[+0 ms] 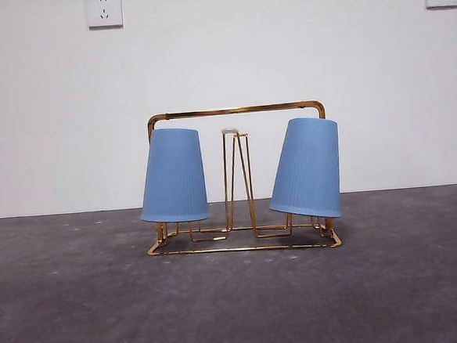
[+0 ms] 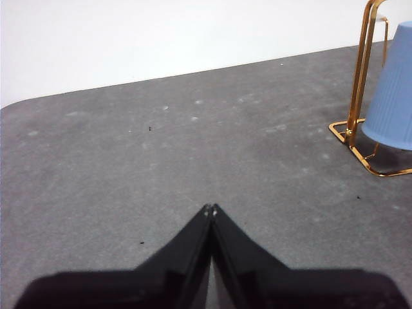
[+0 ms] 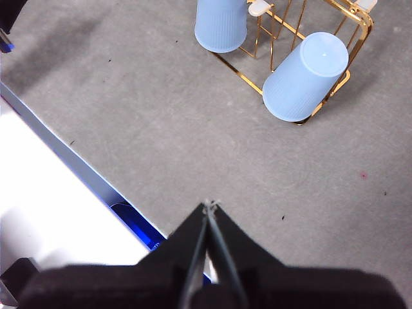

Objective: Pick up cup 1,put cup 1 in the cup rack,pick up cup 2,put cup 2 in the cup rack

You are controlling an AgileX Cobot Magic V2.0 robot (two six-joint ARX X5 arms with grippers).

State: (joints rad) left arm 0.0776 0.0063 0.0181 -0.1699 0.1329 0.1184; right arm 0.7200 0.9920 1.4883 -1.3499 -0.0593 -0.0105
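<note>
Two blue cups hang upside down on the cup rack: cup 1 at one end, cup 2 at the other, tilted. Left gripper and right gripper are both pressed together, well apart from the rack, which the left wrist view cuts off.

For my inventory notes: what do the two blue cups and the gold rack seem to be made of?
The two blue ribbed cups look like matte plastic: fine vertical ridges, soft even sheen. The gold wire cup rack looks like thin polished metal: it shows bright glints; the whitish peg tip is possibly plastic.

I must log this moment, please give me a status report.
Left pincer shut, empty; right pincer shut, empty, both clear of rack. Two blue cups upside down on cup rack. No obstruction seen.
</note>
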